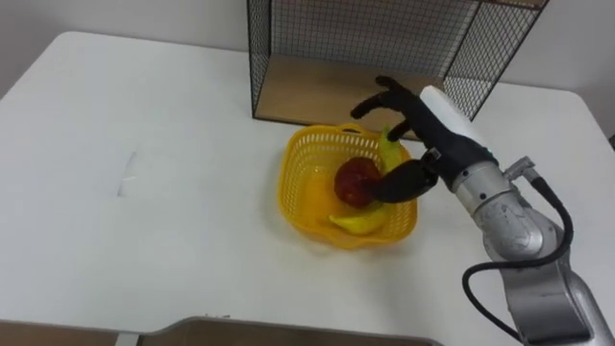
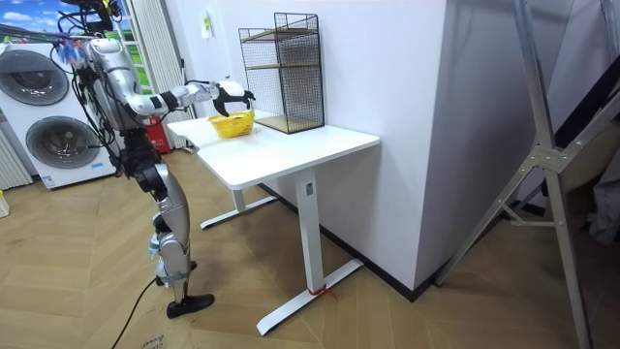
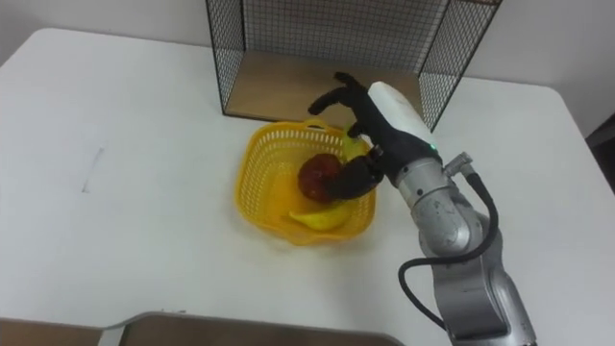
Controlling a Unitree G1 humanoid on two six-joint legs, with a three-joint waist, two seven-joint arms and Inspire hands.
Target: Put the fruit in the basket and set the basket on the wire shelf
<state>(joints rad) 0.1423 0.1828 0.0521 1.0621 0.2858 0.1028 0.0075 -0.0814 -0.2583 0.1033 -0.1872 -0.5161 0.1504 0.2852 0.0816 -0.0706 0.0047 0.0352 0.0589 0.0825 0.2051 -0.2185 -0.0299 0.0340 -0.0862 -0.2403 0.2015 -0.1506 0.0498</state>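
Your right robot hand [image 1: 430,130] is released, spread over the yellow plastic mesh basket [image 1: 300,159]. Inside lie a red apple [image 1: 356,180] and a yellow banana [image 1: 357,222].

Behind the basket [image 1: 303,183], the shelf [image 1: 317,58] is cut off by the eye views' upper edge. The right hand [image 1: 434,139] covers the basket's right rim and part of the banana [image 1: 357,222] inside; whether its thumb touches the apple [image 1: 356,180] in the basket cannot be told. In the room view the fruit in the basket is too small to make out
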